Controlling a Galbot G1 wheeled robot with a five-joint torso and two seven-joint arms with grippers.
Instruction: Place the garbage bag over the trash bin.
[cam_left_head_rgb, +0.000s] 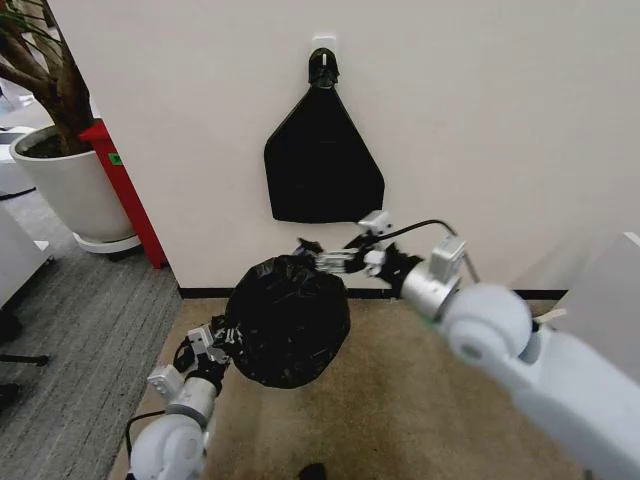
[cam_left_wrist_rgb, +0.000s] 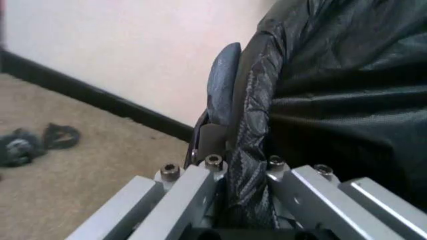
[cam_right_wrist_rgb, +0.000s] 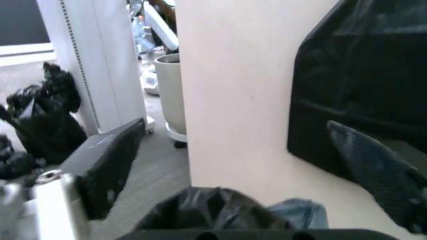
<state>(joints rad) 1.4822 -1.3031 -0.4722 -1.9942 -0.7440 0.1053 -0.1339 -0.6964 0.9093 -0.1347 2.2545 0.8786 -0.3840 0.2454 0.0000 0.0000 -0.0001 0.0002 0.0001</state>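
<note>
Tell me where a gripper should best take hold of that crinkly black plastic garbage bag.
Probably at its rim edge, coming in from the sides. The crinkly black plastic garbage bag is thin and bunches easily; the left gripper already pinches a gathered fold between its jaws, and the right gripper meets the opposite upper edge.

A cream partition wall with a black baseboard stands ahead, a flat black triangular sheet hanging on it from a hook. Tan carpet meets grey flooring. A large white plant pot and what may be a red panel stand beside the wall's edge.
</note>
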